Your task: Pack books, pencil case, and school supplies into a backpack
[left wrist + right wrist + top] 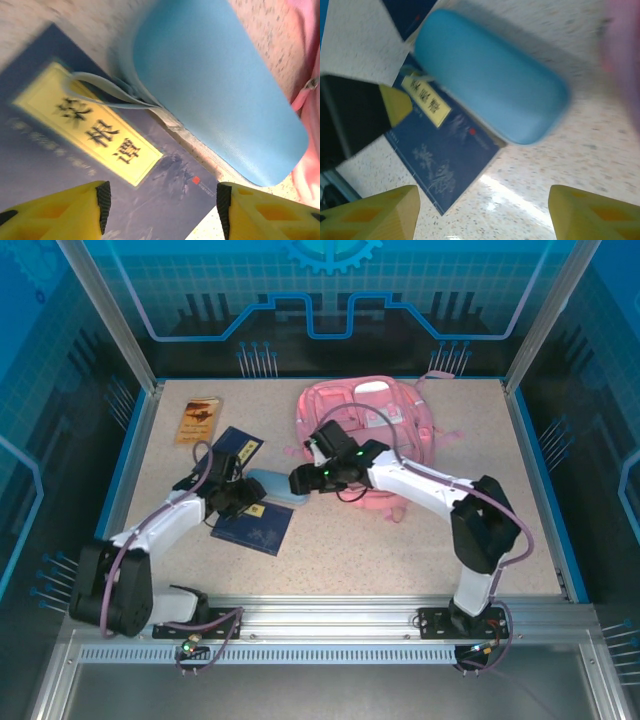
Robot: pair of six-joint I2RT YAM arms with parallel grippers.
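As seen from top, both arms folded inward, meeting at case near centre of table.

Left arm: up from base at 7 o'clock, forearm aimed at 1 o'clock. Left gripper on the 9 o'clock side of case, over navy book.

Right arm: up from base at 5 o'clock, elbow raised at 3 o'clock, white forearm running toward 9 o'clock across backpack. Right gripper at case's 3 o'clock end.

Reading both as released: yellow fingers spread on left wrist cam, same on right wrist, nothing between either pair.

Case flat on table, one long edge overlapping navy book, its loop lying on book's yellow label. Backpack flat at 1 o'clock of case, just beside it.

Two more books at 10 to 11 o'clock: second navy book near left gripper, tan book farther out.
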